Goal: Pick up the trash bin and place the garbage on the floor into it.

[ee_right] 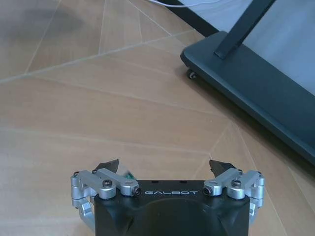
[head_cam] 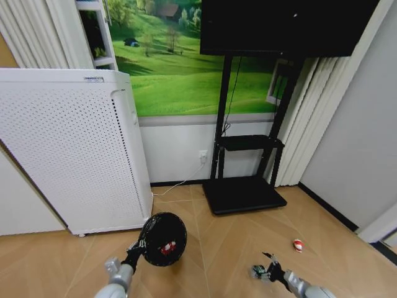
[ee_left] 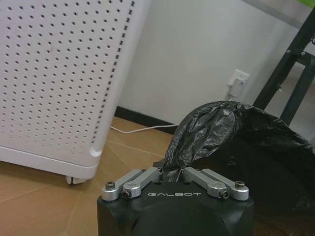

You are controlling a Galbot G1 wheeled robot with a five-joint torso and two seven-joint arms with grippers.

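My left gripper (head_cam: 138, 250) is shut on the rim of the black trash bin (head_cam: 162, 239), which is lifted and tilted with its mouth facing me. One red-and-white piece of garbage (head_cam: 167, 248) lies inside it. In the left wrist view the fingers (ee_left: 147, 176) pinch the bin's black bag liner (ee_left: 206, 130). My right gripper (head_cam: 268, 268) is low over the floor (head_cam: 236, 248) and open. A small green-and-white piece (head_cam: 257, 271) lies just inside one fingertip (ee_right: 109, 165), between the jaws. Another red-and-white lump (head_cam: 298, 245) lies on the floor farther right.
A tall white perforated appliance (head_cam: 68, 149) stands at the left, close to the bin. A black TV stand base (head_cam: 243, 194) sits ahead against the wall, with a cable and outlet (head_cam: 203, 155) beside it. A grey wall closes the right side.
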